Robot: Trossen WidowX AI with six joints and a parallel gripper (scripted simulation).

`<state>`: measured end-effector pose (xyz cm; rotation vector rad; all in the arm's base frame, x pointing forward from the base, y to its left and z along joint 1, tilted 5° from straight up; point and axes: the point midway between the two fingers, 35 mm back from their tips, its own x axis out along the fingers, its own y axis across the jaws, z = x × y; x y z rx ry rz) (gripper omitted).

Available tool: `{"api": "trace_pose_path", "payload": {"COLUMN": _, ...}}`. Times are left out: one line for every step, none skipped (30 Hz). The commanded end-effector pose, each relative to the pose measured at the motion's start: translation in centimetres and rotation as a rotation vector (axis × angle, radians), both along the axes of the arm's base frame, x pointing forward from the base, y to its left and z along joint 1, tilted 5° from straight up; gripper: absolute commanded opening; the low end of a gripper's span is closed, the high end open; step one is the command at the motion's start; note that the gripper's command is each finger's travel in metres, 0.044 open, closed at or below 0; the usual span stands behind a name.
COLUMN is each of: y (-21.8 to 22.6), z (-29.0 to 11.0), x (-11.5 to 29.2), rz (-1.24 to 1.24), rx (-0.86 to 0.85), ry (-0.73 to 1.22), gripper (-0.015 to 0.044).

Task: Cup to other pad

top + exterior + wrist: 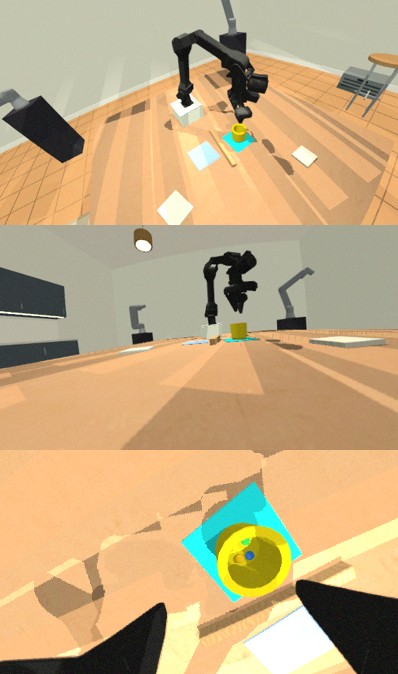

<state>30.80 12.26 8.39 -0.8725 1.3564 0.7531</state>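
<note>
The yellow cup (239,132) (238,330) (254,561) stands upright on the cyan pad (249,142) (249,339) (260,507). In the wrist view I see marbles inside it: an orange one (239,558), a blue one (249,555) and a green one (245,542). My gripper (242,114) (237,306) (230,597) is open and empty. It hangs above the cup, clear of the rim. The pale blue pad (204,154) (195,342) (287,642) lies beside the cyan pad, across the wooden stick (222,147) (214,339) (280,603).
The arm's white base block (187,112) (211,330) stands behind the pads. White tiles lie at the right (304,155) (347,341) and at the front (175,208). Dark bases of grey robot arms stand at left (42,127) and back (233,42). A stool (377,80) is far right.
</note>
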Motion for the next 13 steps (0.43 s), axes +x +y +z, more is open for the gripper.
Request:
{"api": "trace_pose_path", "payload": {"y": 0.08, "z": 2.39, "x": -0.24, "rz": -0.005, "rx": 0.001, "ry": -0.015, "gripper": 0.044}}
{"api": "trace_pose_path", "payload": {"y": 0.11, "z": 2.67, "x": -0.28, "rz": -0.006, "rx": 0.001, "ry": -0.015, "gripper": 0.044}}
{"api": "trace_pose_path", "payload": {"y": 0.15, "z": 2.84, "x": -0.29, "rz": -0.006, "rx": 0.001, "ry": -0.015, "gripper": 0.044}}
{"api": "trace_pose_path", "payload": {"y": 0.19, "z": 2.88, "x": -0.28, "rz": -0.006, "rx": 0.001, "ry": -0.016, "gripper": 0.044}}
{"api": "trace_pose_path", "payload": {"y": 0.22, "z": 2.89, "x": -0.26, "rz": -0.006, "rx": 0.001, "ry": -0.016, "gripper": 0.044}}
{"api": "trace_pose_path", "payload": {"y": 0.25, "z": 2.9, "x": -0.24, "rz": -0.006, "rx": 0.001, "ry": -0.016, "gripper": 0.044}}
{"api": "trace_pose_path", "payload": {"y": 0.27, "z": 2.9, "x": -0.23, "rz": -0.006, "rx": 0.001, "ry": -0.016, "gripper": 0.044}}
{"api": "trace_pose_path", "payload": {"y": 0.31, "z": 2.9, "x": -0.23, "rz": -0.006, "rx": 0.001, "ry": -0.016, "gripper": 0.044}}
{"api": "trace_pose_path", "payload": {"y": 0.29, "z": 2.42, "x": -0.18, "rz": -0.001, "rx": 0.005, "ry": -0.012, "gripper": 0.044}}
{"api": "trace_pose_path", "payload": {"y": 0.29, "z": 2.42, "x": -0.18, "rz": -0.001, "rx": 0.005, "ry": -0.012, "gripper": 0.044}}
{"api": "trace_pose_path", "payload": {"y": 0.29, "z": 2.42, "x": -0.18, "rz": -0.001, "rx": 0.005, "ry": -0.012, "gripper": 0.044}}
{"api": "trace_pose_path", "payload": {"y": 0.29, "z": 2.42, "x": -0.18, "rz": -0.001, "rx": 0.005, "ry": -0.012, "gripper": 0.044}}
{"api": "trace_pose_path", "payload": {"y": 0.29, "z": 2.42, "x": -0.18, "rz": -0.001, "rx": 0.005, "ry": -0.012, "gripper": 0.044}}
